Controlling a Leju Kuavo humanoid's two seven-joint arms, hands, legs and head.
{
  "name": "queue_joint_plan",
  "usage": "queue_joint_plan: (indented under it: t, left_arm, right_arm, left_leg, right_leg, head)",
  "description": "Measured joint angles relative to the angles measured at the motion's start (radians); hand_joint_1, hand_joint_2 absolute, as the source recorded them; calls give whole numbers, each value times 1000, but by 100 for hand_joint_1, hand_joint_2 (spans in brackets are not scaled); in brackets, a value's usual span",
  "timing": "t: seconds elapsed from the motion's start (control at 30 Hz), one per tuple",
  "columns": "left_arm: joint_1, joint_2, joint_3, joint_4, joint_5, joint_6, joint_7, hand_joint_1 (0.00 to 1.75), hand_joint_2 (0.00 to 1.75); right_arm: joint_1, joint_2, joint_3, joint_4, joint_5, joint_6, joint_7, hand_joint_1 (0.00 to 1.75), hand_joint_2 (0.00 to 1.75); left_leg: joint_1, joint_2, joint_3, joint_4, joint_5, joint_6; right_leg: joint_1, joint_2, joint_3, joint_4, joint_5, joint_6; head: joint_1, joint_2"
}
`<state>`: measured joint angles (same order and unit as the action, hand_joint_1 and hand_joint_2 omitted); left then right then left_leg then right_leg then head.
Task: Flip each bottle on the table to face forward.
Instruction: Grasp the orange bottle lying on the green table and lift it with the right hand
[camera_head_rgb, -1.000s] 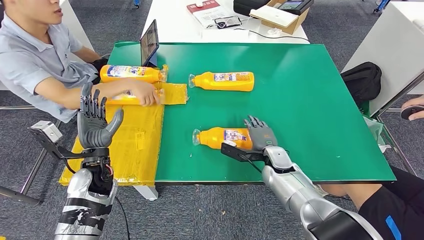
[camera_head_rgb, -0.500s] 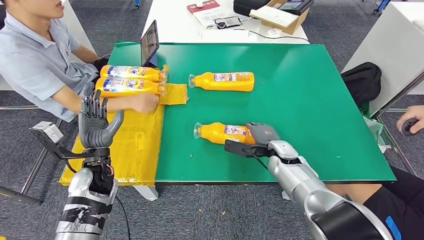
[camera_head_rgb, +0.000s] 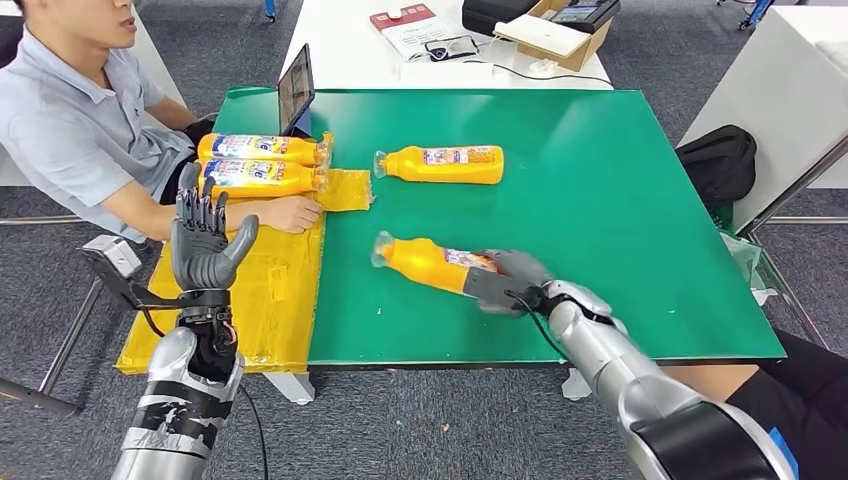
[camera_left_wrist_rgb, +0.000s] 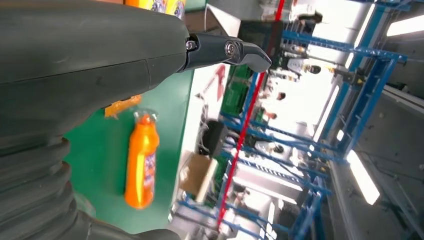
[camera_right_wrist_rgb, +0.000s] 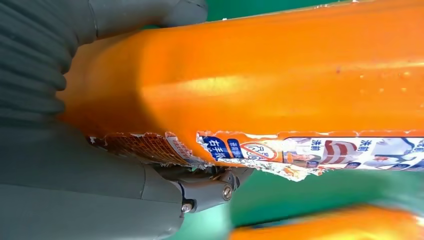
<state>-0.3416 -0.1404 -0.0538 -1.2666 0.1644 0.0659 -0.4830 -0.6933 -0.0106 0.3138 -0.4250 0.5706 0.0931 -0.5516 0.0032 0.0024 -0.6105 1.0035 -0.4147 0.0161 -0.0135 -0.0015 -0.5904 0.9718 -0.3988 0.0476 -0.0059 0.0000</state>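
My right hand (camera_head_rgb: 507, 281) grips the base end of the near orange bottle (camera_head_rgb: 428, 262), which is tilted with its capped neck pointing up and left over the green table (camera_head_rgb: 620, 220). Close up, that bottle (camera_right_wrist_rgb: 280, 75) shows a torn label beside my fingers (camera_right_wrist_rgb: 205, 192). A second orange bottle (camera_head_rgb: 442, 163) lies on its side farther back; it also appears as the far bottle (camera_left_wrist_rgb: 141, 165). Two more bottles (camera_head_rgb: 258, 163) lie side by side on the yellow mat (camera_head_rgb: 270, 280). My left hand (camera_head_rgb: 205, 245) is raised, fingers apart, empty, off the table's left edge.
A person in a grey shirt (camera_head_rgb: 70, 130) sits at the left, a hand (camera_head_rgb: 290, 213) resting on the mat by the two bottles. A tablet (camera_head_rgb: 297, 90) stands at the table's back left. A white table (camera_head_rgb: 440, 45) with a box and papers lies behind. A black bag (camera_head_rgb: 722, 160) sits at right.
My right hand has closed around the near bottle's base and lifted it into a tilt. The person set a second bottle beside the first and drew the hand back. The camera shifted slightly.
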Motion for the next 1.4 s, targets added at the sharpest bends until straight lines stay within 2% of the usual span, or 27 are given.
queue_joint_plan:
  t: [0.1,0.17,0.27,0.4,0.5,0.57,0.67,0.8,1.0,1.3,1.33,1.37,1.4]
  left_arm:
    - [16,-5,-49,31,-161,107,23,0,175]
    - [41,-17,-91,63,-223,137,23,0,175]
    - [98,-43,-156,95,-276,166,-22,0,175]
    - [171,-56,-227,84,-292,151,-50,0,175]
    - [213,-57,-257,44,-226,64,-43,0,175]
    - [234,-56,-269,15,-181,6,-38,0,175]
    - [252,-56,-281,-13,-163,-28,-45,0,175]
    - [267,-55,-301,-60,-154,-71,-75,0,175]
    - [257,-66,-315,-112,-87,-63,-76,0,175]
    - [263,-66,-310,-121,-24,-72,-60,1,175]
    - [264,-66,-310,-121,-21,-75,-60,18,175]
    - [264,-66,-309,-121,-15,-81,-60,54,175]
    - [264,-65,-308,-121,-8,-89,-59,97,175]
  right_arm:
    - [115,54,-59,-130,-187,-45,-84,175,175]
    - [198,93,-89,-266,-270,-108,-81,175,175]
    - [295,141,-106,-483,-345,-246,-89,175,175]
    - [386,174,-112,-691,-383,-364,-118,175,175]
    - [420,184,-108,-758,-389,-382,-126,175,175]
    - [428,187,-102,-770,-387,-382,-128,175,175]
    - [430,190,-93,-772,-377,-371,-123,175,175]
    - [413,190,-40,-732,-290,-324,-105,175,175]
    - [393,212,127,-592,-112,-363,-127,175,175]
    - [353,224,236,-494,-81,-431,-92,175,175]
    - [349,224,241,-490,-80,-434,-89,175,175]
    - [345,224,246,-487,-79,-435,-87,175,175]
    - [341,224,250,-484,-80,-436,-85,175,175]
  left_leg:
    - [0,-2,-3,0,0,0]
    - [0,-4,-6,0,1,0]
    - [0,-4,-10,0,0,0]
    - [-1,-5,-12,0,-2,1]
    - [-1,-5,-12,0,-2,1]
    - [-1,-5,-12,0,-2,1]
    - [-1,-5,-12,0,-2,1]
    - [0,-5,-12,0,-1,1]
    - [0,-5,-12,0,-1,1]
    - [-1,-4,-12,0,-1,1]
    - [-1,-4,-12,0,-1,1]
    - [-1,-4,-12,0,-1,1]
    - [-1,-4,-12,0,-1,1]
  right_leg:
    - [0,-1,-2,0,0,0]
    - [0,-2,-5,1,0,0]
    - [0,-2,-8,1,-1,0]
    - [-1,-2,-10,0,-2,0]
    - [-1,-2,-10,-1,-2,0]
    - [-1,-2,-10,-1,-2,0]
    - [-1,-2,-10,-1,-1,0]
    - [0,-2,-10,0,-1,0]
    - [0,-2,-10,0,-2,0]
    - [-1,-2,-11,0,-1,0]
    - [-1,-2,-11,0,-1,0]
    - [-1,-2,-11,0,-1,0]
    - [-1,-2,-11,0,-1,0]
  head:
    - [-1,0]
    - [-1,0]
    - [-1,0]
    - [0,0]
    - [0,0]
    - [0,0]
    - [0,0]
    - [0,0]
    - [-1,0]
    - [0,0]
    - [0,0]
    - [0,0]
    - [0,0]
